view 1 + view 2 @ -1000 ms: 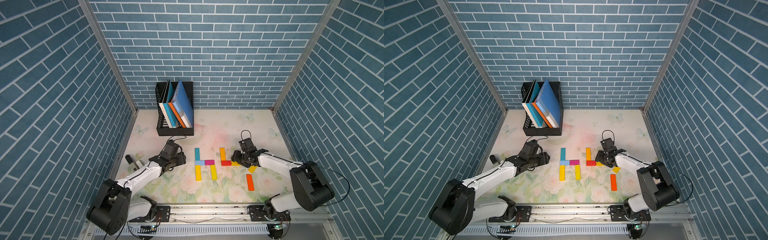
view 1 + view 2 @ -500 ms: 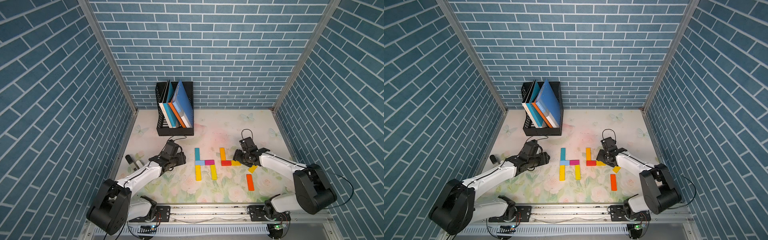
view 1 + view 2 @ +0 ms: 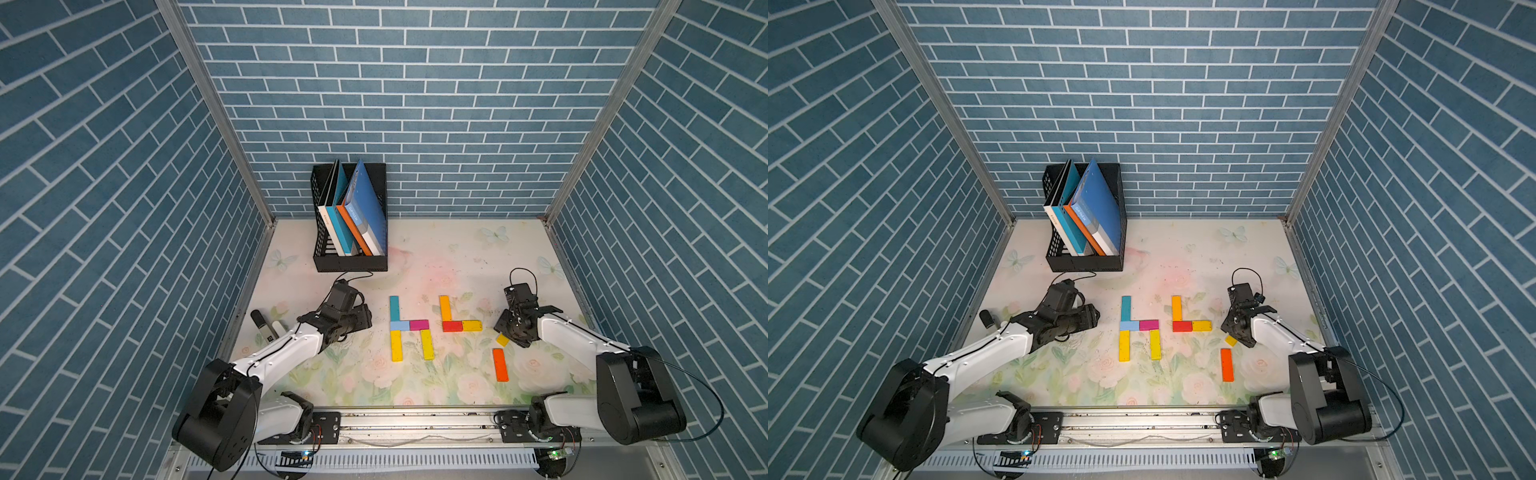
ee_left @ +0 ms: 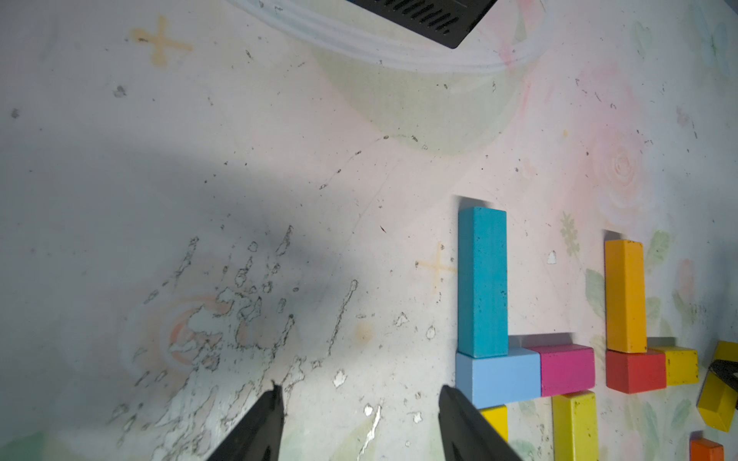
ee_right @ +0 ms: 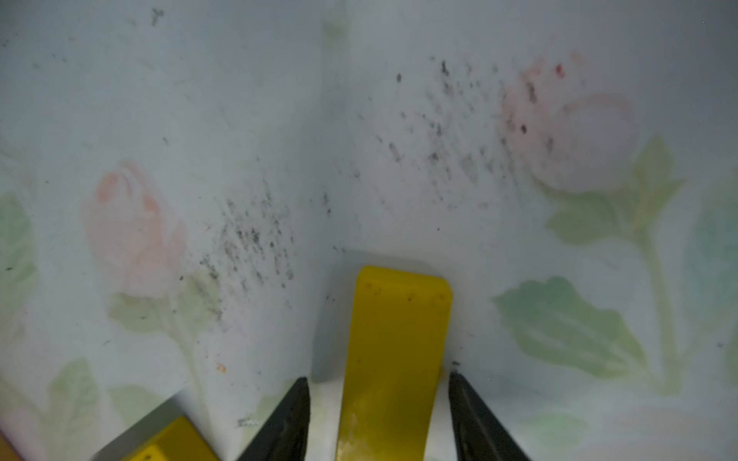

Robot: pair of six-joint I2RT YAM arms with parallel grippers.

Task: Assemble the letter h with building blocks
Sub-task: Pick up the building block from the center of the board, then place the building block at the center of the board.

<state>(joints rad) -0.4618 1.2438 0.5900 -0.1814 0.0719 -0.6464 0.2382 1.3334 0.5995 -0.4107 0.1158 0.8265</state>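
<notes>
Right wrist view: the right gripper (image 5: 378, 377) is straddling a yellow block (image 5: 399, 311) lying flat on the floral table (image 5: 199, 119), jaws partly open, a gap showing beside one finger.

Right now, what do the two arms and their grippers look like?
The left arm and right arm match: white links between bulky black joint housings. The left gripper and right gripper are black, each with two tapering, pointed fingers. A thin black cable loops over each wrist. No markings are legible.
</notes>
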